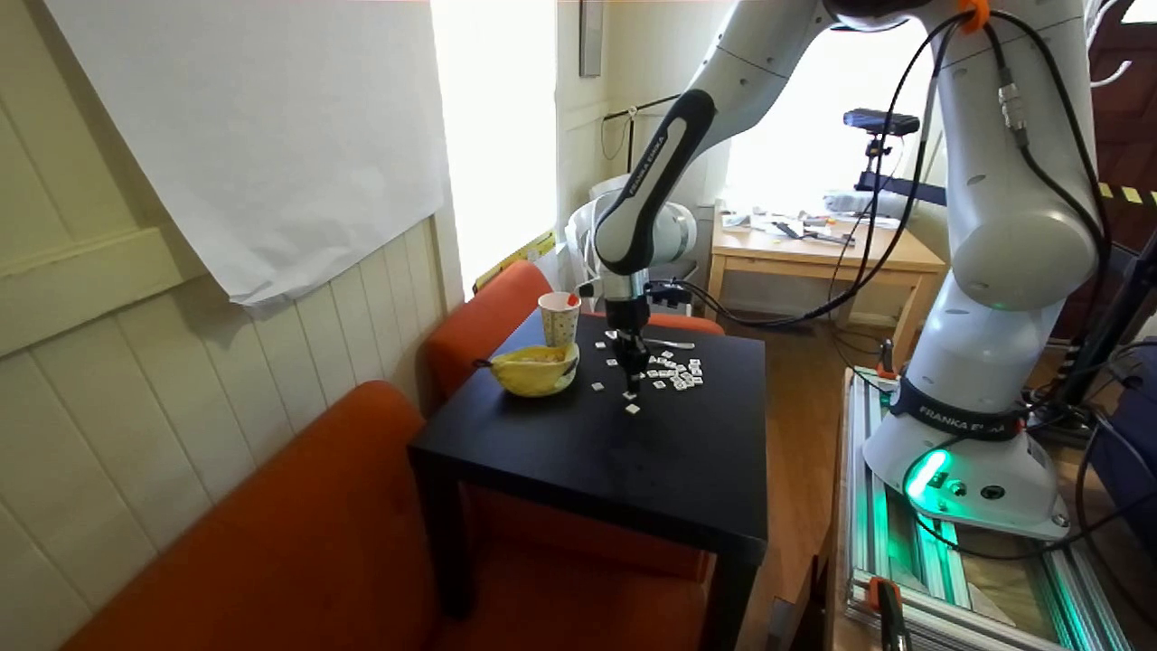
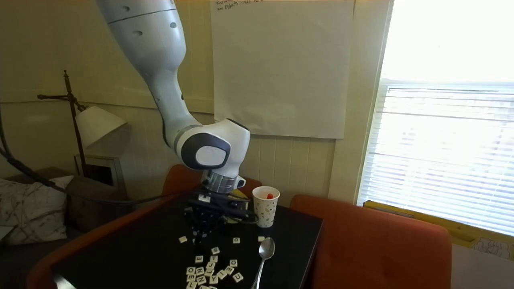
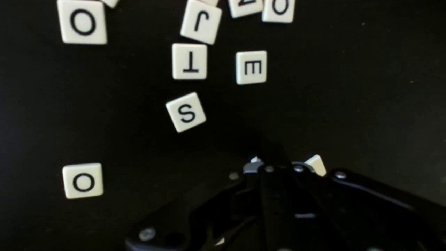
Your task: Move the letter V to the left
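No tile showing a readable letter V is in view. Small white letter tiles lie on the black table [image 1: 578,461]. My gripper [image 1: 633,387] points down at a slight tilt, its fingertips low at the tabletop. In the wrist view the fingers [image 3: 273,158] are together. A tile [image 3: 316,165] is partly hidden behind them, its letter covered. A small pale bit also shows at the left fingertip; I cannot tell what it is. A blank-looking tile [image 1: 633,410] lies close to the fingertips. In the wrist view S [image 3: 186,112], E [image 3: 251,67] and O [image 3: 83,181] tiles lie apart from the fingers.
A yellow bowl [image 1: 533,378] and a patterned paper cup [image 1: 559,321] with something red in it stand near the gripper. A spoon [image 2: 266,249] lies beside a cluster of tiles [image 2: 200,279]. Orange seats [image 1: 362,506] surround the table.
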Controlling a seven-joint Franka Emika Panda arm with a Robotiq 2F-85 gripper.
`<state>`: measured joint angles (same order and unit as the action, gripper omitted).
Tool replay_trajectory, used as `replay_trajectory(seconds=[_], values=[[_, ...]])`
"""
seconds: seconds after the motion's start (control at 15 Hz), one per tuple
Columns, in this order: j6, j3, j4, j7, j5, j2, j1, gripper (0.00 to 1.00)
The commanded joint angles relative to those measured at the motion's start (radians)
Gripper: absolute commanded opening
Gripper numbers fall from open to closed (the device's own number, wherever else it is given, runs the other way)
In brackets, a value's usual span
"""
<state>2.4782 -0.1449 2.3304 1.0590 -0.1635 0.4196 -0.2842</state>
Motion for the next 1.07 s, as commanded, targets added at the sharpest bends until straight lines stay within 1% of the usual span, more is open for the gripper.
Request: replay_trajectory(seconds=[0.0,0.2,0.4,0.47,0.6,0.73,0.8,1.0], values=[[0.001,0.014,0.018,-0.08,-0.093,-0.014,0.015,0.02],[0.016,0.015,0.038,-0.111,-0.141,-0.05,0.006,0.02],[0.018,0.046,0.069,-0.176,-0.115,-0.103,0.027,0.02],[0.03,0.055,0.082,-0.155,-0.084,-0.121,0.031,0.02],[0.056,0.066,0.096,-0.072,-0.032,-0.144,0.035,0.02],[0.053,0.06,0.105,0.015,-0.01,-0.172,0.035,0.02],[0.033,0.068,0.061,-0.041,-0.049,-0.12,0.039,0.01],[0.033,0.072,0.062,-0.034,-0.048,-0.125,0.044,0.01]])
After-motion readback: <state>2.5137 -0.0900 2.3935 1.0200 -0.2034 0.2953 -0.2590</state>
